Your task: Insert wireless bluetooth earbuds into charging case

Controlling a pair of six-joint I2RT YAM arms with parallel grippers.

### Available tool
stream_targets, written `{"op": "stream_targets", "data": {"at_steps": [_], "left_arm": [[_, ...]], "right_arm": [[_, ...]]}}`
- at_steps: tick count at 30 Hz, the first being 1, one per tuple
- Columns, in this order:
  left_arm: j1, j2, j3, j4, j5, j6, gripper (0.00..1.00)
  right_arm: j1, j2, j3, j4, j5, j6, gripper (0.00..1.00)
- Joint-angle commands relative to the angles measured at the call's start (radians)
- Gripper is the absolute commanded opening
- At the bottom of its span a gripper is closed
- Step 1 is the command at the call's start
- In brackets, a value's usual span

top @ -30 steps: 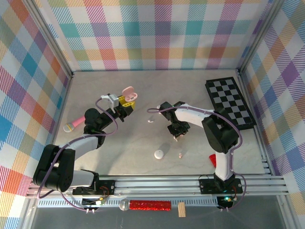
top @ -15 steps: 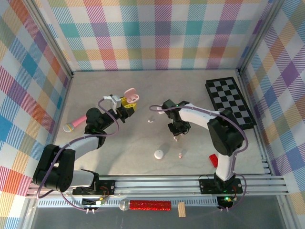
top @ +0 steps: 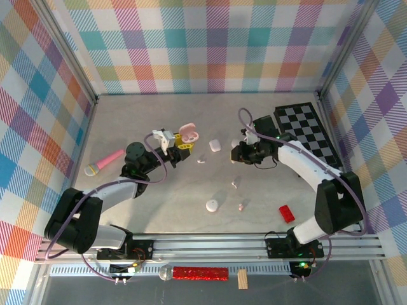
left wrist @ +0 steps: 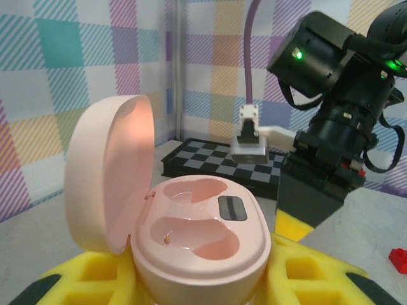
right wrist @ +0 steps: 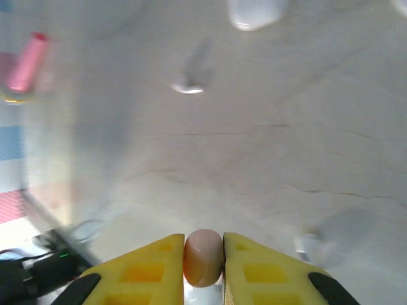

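My left gripper [top: 183,143] is shut on the open pink charging case [top: 189,132], gripped between its yellow fingers [left wrist: 318,276]. In the left wrist view the case [left wrist: 203,235] has its lid tipped up to the left and both wells are empty. My right gripper [top: 235,153] hangs right of the case, shut on a pale pink earbud [right wrist: 203,257]. A white earbud [top: 201,161] lies on the table between the two grippers. Two more small buds [top: 234,185] [top: 241,206] lie nearer the front.
A white pebble-like case [top: 214,145] sits just right of the pink case, and another white one [top: 212,205] lies nearer the front. A red block [top: 286,213] is at the front right, a checkerboard [top: 308,136] at the back right, a pink microphone [top: 105,162] at the left.
My right gripper closed on the pink earbud and carried it up and back. My left gripper moved the open pink case rightward toward the middle.
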Motion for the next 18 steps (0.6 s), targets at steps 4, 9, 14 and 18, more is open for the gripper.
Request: {"op": "stream_targets", "data": {"at_steps": [4,9,14,18], "left_arm": [[-0.040,0.044,0.047,0.014,-0.017,0.056,0.31],[-0.069,0.066,0.066,-0.005,-0.030,0.089,0.31],[-0.100,0.084,0.086,-0.054,-0.044,0.139,0.31],[-0.117,0.102,0.092,-0.035,-0.049,0.143,0.31]], "right_arm": [[-0.003,-0.080,-0.018,0.199,-0.304,0.134,0.18],[-0.004,-0.105,-0.036,0.343,-0.386,0.247,0.18],[0.009,-0.109,-0.026,0.410,-0.409,0.303,0.17],[0.031,-0.097,-0.007,0.442,-0.412,0.330,0.17]]}}
